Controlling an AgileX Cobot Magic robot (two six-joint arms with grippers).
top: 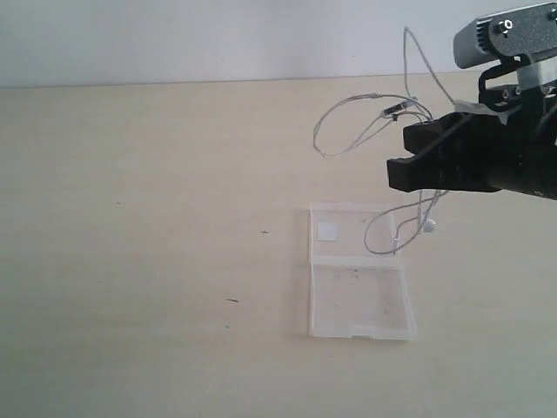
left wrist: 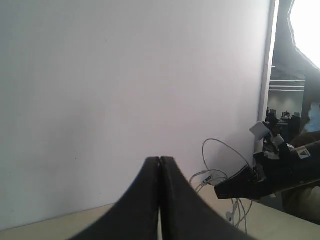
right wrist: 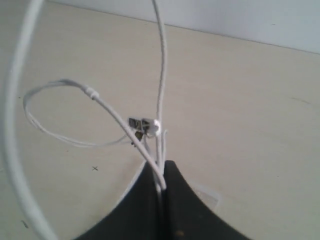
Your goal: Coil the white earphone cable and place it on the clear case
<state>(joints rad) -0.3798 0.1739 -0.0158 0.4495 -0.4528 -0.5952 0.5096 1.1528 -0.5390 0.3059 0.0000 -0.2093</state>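
Closest to the camera is the right gripper, which hangs in the air over the right side of the table, above the far right corner of the clear case. Its jaws are pressed together on the white earphone cable; in the right wrist view the strands of the cable run straight into the closed tip of this gripper. From the grip, one wide loop with a small inline control stands out toward the far edge of the table, and one strand rises up in front of the wall. Another part of the cable hangs down from the jaws and makes a small loop over the far half of the case, with the earbuds just beside the right rim of this half. Whether this loop touches the plastic, I cannot tell. The case lies open and flat, a little to the right of the middle of the table, its two halves one behind the other. The far half holds a small white square sticker near its left rim; the near half shows only some faint specks. The left gripper is seen only in its own wrist view: it is lifted, it faces the wall, and its jaws are closed with nothing between them. From there the right gripper and the hanging cable are visible too.
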